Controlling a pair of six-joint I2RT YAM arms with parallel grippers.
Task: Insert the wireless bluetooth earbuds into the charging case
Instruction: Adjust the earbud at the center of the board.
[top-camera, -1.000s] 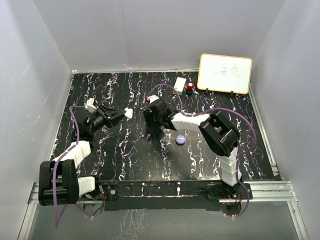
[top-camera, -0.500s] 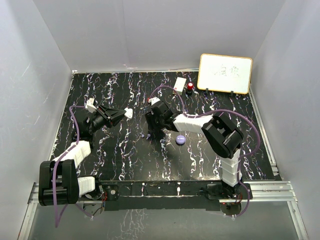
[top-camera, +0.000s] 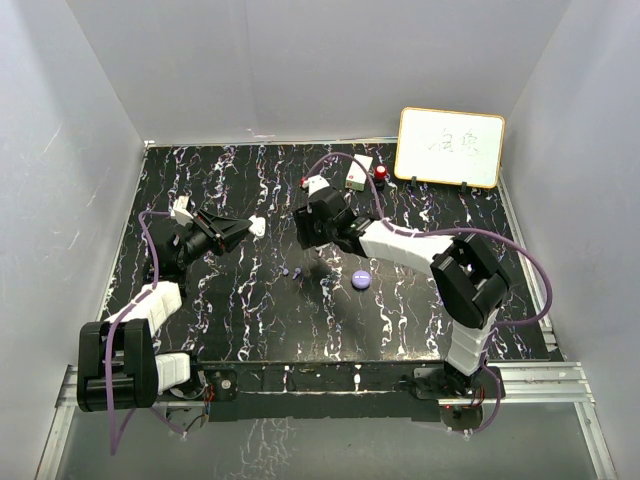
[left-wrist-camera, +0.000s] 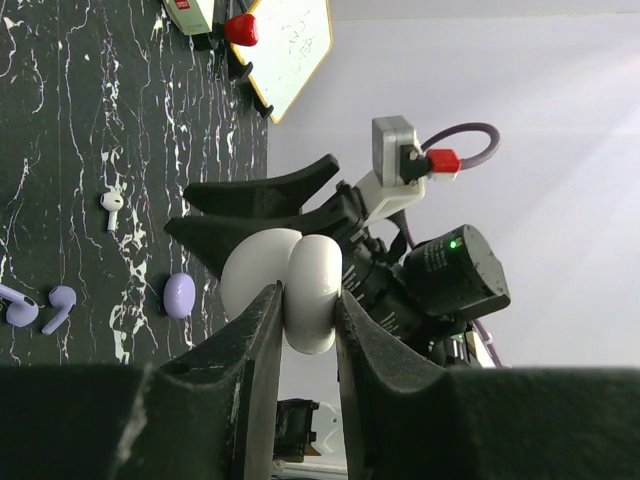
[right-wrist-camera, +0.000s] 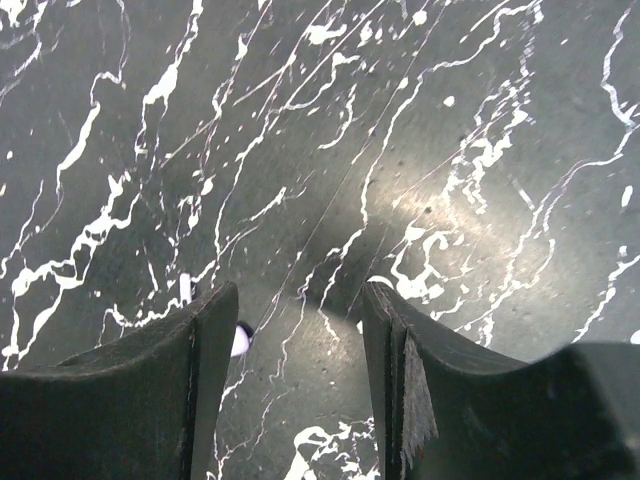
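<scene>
Right end effector (right-wrist-camera: 298, 305), jaws apart and empty, hovers above the worktop (right-wrist-camera: 450, 150). The purple earbuds (left-wrist-camera: 58, 305) lie flat just near-left of it. The left end effector (left-wrist-camera: 305, 300), farther off, clamps the white charging case (left-wrist-camera: 295, 280).

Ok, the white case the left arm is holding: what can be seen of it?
The case is small, white, smooth and glossy, plastic by its look, rounded like a pebble. A groove down its middle parts it into two bulging halves; whether the lid is ajar cannot be told. The left gripper is shut on it, pinching its lower part from both sides, and holds it in the air. Nothing else touches it.
</scene>
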